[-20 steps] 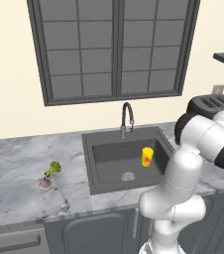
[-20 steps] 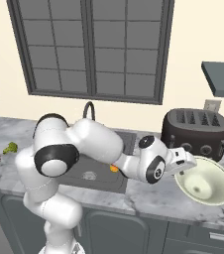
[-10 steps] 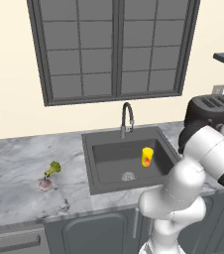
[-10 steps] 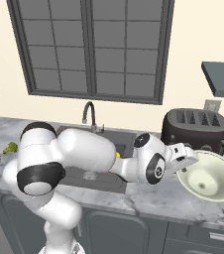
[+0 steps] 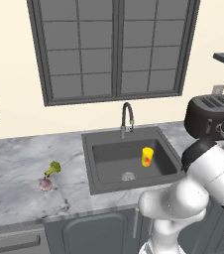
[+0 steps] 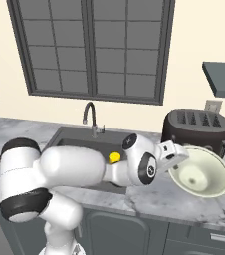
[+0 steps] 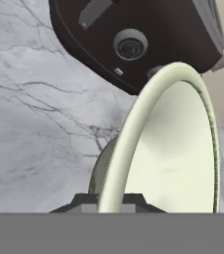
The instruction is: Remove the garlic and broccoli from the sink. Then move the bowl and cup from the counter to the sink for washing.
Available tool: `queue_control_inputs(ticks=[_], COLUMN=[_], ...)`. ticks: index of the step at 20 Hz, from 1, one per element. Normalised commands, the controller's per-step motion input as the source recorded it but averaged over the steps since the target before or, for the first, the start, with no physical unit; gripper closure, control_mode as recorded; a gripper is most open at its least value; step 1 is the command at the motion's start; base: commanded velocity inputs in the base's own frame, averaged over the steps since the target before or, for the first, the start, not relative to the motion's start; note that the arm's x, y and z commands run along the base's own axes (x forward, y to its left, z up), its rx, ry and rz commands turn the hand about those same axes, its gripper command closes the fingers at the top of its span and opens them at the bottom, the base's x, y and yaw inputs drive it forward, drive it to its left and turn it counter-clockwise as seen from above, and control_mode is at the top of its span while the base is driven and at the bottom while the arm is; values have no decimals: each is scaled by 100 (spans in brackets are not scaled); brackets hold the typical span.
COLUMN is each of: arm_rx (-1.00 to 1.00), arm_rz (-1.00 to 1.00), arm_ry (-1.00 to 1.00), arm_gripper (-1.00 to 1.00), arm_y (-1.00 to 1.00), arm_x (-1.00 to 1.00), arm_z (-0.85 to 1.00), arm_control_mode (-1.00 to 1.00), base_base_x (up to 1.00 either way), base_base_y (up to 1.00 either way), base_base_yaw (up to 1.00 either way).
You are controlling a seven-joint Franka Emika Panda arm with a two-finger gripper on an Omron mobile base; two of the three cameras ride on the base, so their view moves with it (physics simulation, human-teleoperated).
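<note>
My gripper [image 6: 173,157] is shut on the near rim of the pale cream-green bowl [image 6: 200,173], which hangs tilted just over the marble counter [image 6: 154,200] in front of the toaster. In the hand view the bowl [image 7: 176,149] stands on edge between my fingertips [image 7: 85,203], its foot showing on the left. The yellow cup [image 5: 147,157] stands upright in the dark sink [image 5: 109,155], and peeks out behind my arm as cup [image 6: 114,157]. The broccoli [image 5: 53,168] and garlic [image 5: 45,184] lie on the counter [image 5: 15,163] left of the sink.
A dark toaster [image 6: 196,127] stands right behind the bowl, close to it, and looms in the hand view as toaster [image 7: 134,39]. The gooseneck tap [image 5: 127,118] rises at the sink's back edge. A pale drain disc [image 5: 128,175] lies on the basin floor. My arm's bulk spans the sink's front right.
The bowl has risen a little and shifted left toward the sink, still gripped and more tilted. My arm's elbow has swung lower and to the left. Cup, broccoli and garlic have not moved.
</note>
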Motion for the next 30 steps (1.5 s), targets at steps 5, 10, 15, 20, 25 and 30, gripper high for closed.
queue_control_inputs(ticks=[5,10,15,20,25,30], arm_rx=[-4,0,-1,0,0,0], arm_rz=[13,10,9,10,12,12], arm_ry=[1,6,12,12,9,7], arm_gripper=[100,100,100,100,100,100], arm_y=[6,16,16,15,24,27], arm_x=[-9,-21,-14,-12,-22,-24], arm_z=[28,22,26,33,21,16], arm_control_mode=[-100,-100,-100,-100,-100,-100], base_base_x=[0,0,0,0,0,0], base_base_y=[0,0,0,0,0,0], base_base_yaw=[0,0,0,0,0,0])
